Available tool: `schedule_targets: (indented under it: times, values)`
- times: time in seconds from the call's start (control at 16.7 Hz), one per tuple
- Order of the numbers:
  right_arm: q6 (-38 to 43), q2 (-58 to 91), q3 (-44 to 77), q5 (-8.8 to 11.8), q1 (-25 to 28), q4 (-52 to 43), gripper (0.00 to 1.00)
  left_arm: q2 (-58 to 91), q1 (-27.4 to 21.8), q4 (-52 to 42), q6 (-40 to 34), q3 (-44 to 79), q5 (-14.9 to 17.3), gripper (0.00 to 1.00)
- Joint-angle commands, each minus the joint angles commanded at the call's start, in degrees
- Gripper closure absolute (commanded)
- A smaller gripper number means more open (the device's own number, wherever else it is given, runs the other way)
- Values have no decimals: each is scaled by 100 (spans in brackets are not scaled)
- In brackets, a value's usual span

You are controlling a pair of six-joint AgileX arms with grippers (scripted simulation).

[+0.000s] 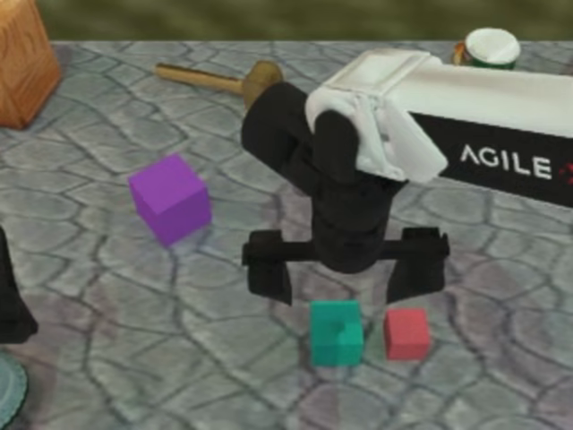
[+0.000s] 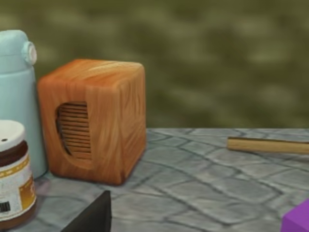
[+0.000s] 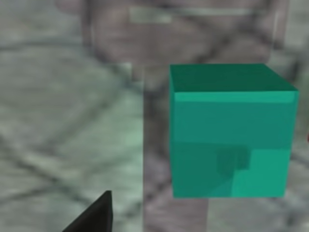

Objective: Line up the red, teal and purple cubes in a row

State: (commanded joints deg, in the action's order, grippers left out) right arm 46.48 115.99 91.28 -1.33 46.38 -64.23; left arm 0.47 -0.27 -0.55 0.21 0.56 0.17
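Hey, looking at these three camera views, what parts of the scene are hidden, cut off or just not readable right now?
- Left gripper: top view, cut off by the left edge; only one finger is in sight.
- Purple cube: left wrist view, only a corner shows at the frame edge.
- Red cube: right wrist view, nearly all past the edge.
- Jar: left wrist view, label cut off by the left edge.
- Wooden stick: top view, its far end hidden behind the right arm.

Soft, even light throughout; the right arm [image 1: 430, 125] casts a faint shadow onto the table [image 1: 107, 296]. The right wrist view's upper frame is blurred.
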Motion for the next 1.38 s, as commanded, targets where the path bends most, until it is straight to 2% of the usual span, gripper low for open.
schedule_targets:
  times: [0.18,0.42,0.66,0.84,1.08,1.38]
  values:
    - [-215,-440,-353,-98,-200,264,0,477,-203,-496,188,524,111,0]
    - [-830,-1657,-1394,-318,-719,881,0,1904,-601,-1714,677,2041,270,0]
    - [-1733,-3389,-3054,-532,-1462,1670,0,4156,-1036,-3351,1319,4139,395,0]
    - [-2463,-4843,-4497,-616,-2079,2317,0,6267,-1327,-4714,1795,5802,462,0]
    - [-3358,-6901,-6360,-571,-2897,3280,0,9144,-1589,-6250,2382,7844,460,0]
    - [-4174,-9488,-8110,-293,-3795,4723,0,11661,-1743,-7198,3033,9756,314,0]
